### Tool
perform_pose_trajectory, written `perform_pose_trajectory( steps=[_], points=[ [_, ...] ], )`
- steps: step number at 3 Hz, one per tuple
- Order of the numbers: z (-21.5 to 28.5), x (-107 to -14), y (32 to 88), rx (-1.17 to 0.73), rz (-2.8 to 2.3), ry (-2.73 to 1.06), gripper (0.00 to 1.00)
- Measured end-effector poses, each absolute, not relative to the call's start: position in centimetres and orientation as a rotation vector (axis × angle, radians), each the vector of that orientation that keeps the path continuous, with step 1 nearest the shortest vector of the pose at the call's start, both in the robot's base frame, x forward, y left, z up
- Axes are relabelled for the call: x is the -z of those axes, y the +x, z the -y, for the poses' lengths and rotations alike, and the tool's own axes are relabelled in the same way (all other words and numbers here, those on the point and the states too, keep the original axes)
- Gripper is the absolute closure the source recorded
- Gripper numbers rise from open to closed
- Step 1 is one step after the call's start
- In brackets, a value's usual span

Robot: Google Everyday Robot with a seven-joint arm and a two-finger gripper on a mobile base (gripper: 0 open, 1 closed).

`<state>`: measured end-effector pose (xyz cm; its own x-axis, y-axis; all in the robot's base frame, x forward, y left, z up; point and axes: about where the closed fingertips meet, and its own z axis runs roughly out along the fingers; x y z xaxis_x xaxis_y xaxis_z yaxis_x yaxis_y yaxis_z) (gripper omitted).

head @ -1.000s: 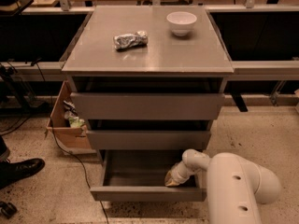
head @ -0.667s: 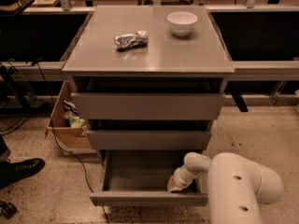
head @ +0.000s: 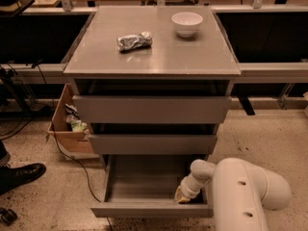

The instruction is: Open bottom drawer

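Note:
The grey cabinet has three handleless drawers. The bottom drawer (head: 144, 208), with the slimmest front panel, is pulled out and its shallow grey tray shows bare inside. My gripper (head: 182, 196) reaches down into the tray's right front corner, just behind the front panel, at the end of my white arm (head: 240, 191). The two upper drawers (head: 151, 109) stand only slightly out.
A white bowl (head: 187, 23) and a crumpled foil packet (head: 134, 41) lie on the cabinet top. A cardboard box (head: 67, 124) sits on the floor at the cabinet's left, with a cable beside it. A person's black shoe (head: 19, 174) is at far left.
The bottom drawer has slid a little further out toward the camera, and my gripper and arm have drawn back with it.

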<state>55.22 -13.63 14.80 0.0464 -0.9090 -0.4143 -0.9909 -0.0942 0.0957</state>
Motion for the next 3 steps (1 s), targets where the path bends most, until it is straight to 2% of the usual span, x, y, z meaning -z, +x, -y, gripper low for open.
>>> perform_pose_trajectory(
  steps=[3],
  points=[
    [12.8, -12.6, 52.4, -0.759, -1.975, -2.064, 1.0]
  ],
)
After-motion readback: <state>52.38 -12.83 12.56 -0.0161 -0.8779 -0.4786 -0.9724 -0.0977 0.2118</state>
